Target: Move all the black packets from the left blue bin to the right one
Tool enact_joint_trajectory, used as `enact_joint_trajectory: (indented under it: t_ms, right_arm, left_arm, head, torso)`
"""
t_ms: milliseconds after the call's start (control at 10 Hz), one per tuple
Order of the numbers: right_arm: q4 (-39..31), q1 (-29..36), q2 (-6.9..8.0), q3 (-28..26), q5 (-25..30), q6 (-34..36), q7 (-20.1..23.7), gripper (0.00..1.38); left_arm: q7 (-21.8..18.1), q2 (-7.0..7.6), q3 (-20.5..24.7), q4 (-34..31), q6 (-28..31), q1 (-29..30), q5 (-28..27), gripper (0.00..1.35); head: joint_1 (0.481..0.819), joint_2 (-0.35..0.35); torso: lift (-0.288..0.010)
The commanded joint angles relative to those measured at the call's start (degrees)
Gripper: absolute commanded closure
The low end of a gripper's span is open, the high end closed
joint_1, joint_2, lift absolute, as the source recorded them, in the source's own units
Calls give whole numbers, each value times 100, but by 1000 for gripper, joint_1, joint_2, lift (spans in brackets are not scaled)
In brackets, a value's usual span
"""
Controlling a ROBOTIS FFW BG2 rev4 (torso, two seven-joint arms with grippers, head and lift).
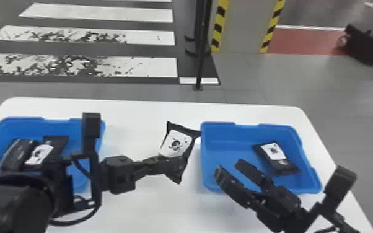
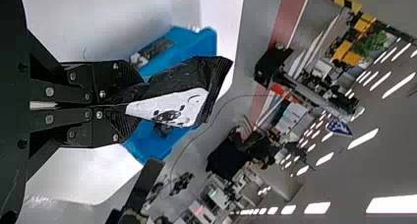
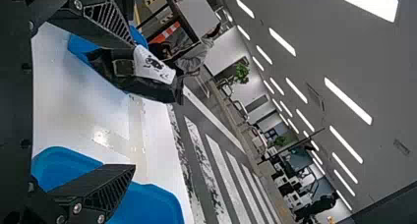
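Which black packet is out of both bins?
The packet in the left gripper, held between the left bin and right bin; the other packets seen lie inside a bin.

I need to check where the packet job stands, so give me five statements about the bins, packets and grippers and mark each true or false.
1. The left gripper grips a black packet. True.
2. The right bin is empty. False: one packet lies inside it.
3. The right gripper has its fingers apart. True.
4. All the packets are out of the left bin. False: at least two are in there.
5. The gripped packet carries a plain red label. False: its label is white with a dark print.
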Motion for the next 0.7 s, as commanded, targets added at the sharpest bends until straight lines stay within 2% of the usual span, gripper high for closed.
enact_joint_trajectory:
  t_ms: [0, 300, 400, 600]
  right_arm:
    - [119, -195, -70, 94, -148, 15, 1, 168]
    - [569, -575, -131, 208, -262, -56, -61, 190]
    - [597, -617, -131, 208, -342, -168, -70, 260]
    - [569, -617, -131, 368, -605, -281, -70, 748]
  left_arm:
    - [1, 0, -372, 6, 33, -79, 132, 1208]
    - [-8, 26, -623, 20, 75, -205, 304, 1208]
    - [-17, 26, -669, 20, 104, -219, 304, 1208]
    - [-17, 17, -646, 63, 160, -219, 304, 1208]
  head:
    - [695, -134]
    - [695, -181]
    - [695, -190]
    - [695, -202]
  torso:
    - [-150]
    - [-150]
    - [-150]
    - [-150]
